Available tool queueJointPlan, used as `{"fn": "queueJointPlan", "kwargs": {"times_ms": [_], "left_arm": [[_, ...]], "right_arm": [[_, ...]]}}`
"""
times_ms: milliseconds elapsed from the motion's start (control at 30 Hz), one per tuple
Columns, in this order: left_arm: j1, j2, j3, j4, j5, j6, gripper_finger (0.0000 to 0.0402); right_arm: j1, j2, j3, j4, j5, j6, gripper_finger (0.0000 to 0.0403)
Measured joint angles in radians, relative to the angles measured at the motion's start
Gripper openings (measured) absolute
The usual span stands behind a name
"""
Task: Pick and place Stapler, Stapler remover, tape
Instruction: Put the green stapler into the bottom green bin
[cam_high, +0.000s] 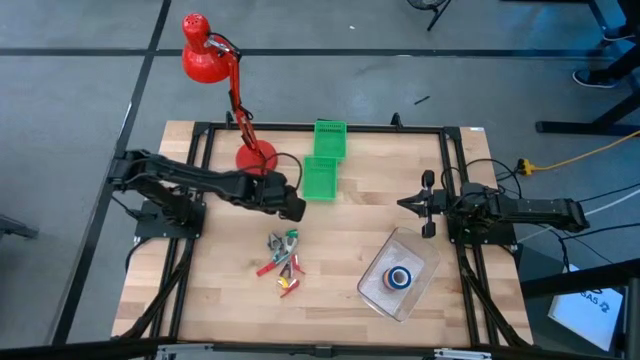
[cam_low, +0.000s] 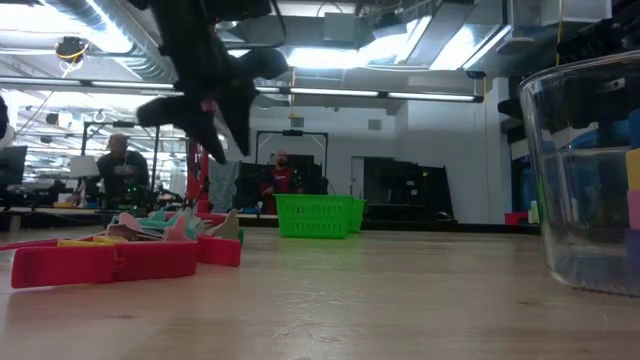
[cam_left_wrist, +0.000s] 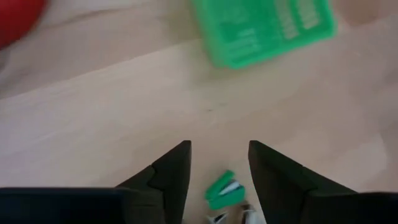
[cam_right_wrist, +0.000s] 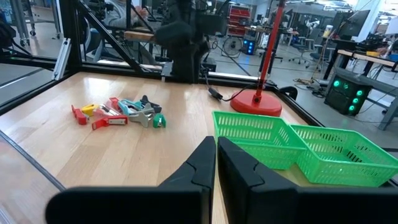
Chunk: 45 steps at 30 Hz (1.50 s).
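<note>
The only writing in sight is on a white sheet (cam_high: 590, 305) off the table's near right corner, and it is only partly legible. The tape (cam_high: 399, 278) shows as a blue ring with a pale centre, lying inside a clear plastic container (cam_high: 385, 292) on the near right part of the wooden table (cam_high: 340, 250); in the low view, blue, yellow and pink colours show through the container's wall, but the rolls cannot be told apart there. A pile of small office tools (cam_high: 283, 260) lies left of the container, near the middle of the table: red, green, yellow and silver pieces tangled together, with a long red piece (cam_low: 105, 262) nearest the low camera; which of them is the stapler and which the remover cannot be made out. The left end effector (cam_high: 293, 208) hangs above the table just beyond the pile, its fingers spread apart with nothing between them, and a green-and-silver piece (cam_left_wrist: 224, 190) shows below the gap in its wrist view. The right end effector (cam_high: 408, 203) sits at the right side of the table, well apart from the pile, its fingers pressed together and empty. Two green baskets (cam_high: 325, 160) stand at the far middle, beside a red desk lamp (cam_high: 215, 70). People (cam_low: 282, 175) stand in the room behind.
</note>
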<state>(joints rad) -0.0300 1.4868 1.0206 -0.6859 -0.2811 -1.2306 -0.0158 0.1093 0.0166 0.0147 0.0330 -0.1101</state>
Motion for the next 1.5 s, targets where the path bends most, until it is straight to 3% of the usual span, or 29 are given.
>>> {"fn": "queueJointPlan", "kwargs": {"times_ms": [133, 300, 467, 633, 867, 1500], "left_arm": [[0.007, 0.026, 0.0, 0.044, 0.044, 0.037, 0.0158], [0.037, 0.031, 0.0, 0.033, 0.121, -0.071, 0.0151], [0.034, 0.065, 0.0, 0.04, 0.165, -0.061, 0.0146], [0.007, 0.116, 0.0, 0.047, 0.175, -0.021, 0.0145], [-0.021, 0.17, 0.0, 0.073, 0.311, -0.072, 0.0145], [-0.043, 0.253, 0.0, 0.12, 0.28, 0.644, 0.0145]], "right_arm": [[0.0, 0.0, 0.0, 0.0, 0.0, 0.0, 0.0021], [0.0, 0.0, 0.0, 0.001, 0.0, 0.0, 0.0021], [0.0, 0.0, 0.0, 0.001, -0.007, 0.0, 0.0021], [0.0, 0.0, 0.0, 0.001, -0.1, 0.0, 0.0021], [0.0, 0.0, 0.0, 0.01, -0.184, 0.0, 0.0021], [0.0, 0.0, 0.0, 0.01, -0.185, 0.0, 0.0021]]}}
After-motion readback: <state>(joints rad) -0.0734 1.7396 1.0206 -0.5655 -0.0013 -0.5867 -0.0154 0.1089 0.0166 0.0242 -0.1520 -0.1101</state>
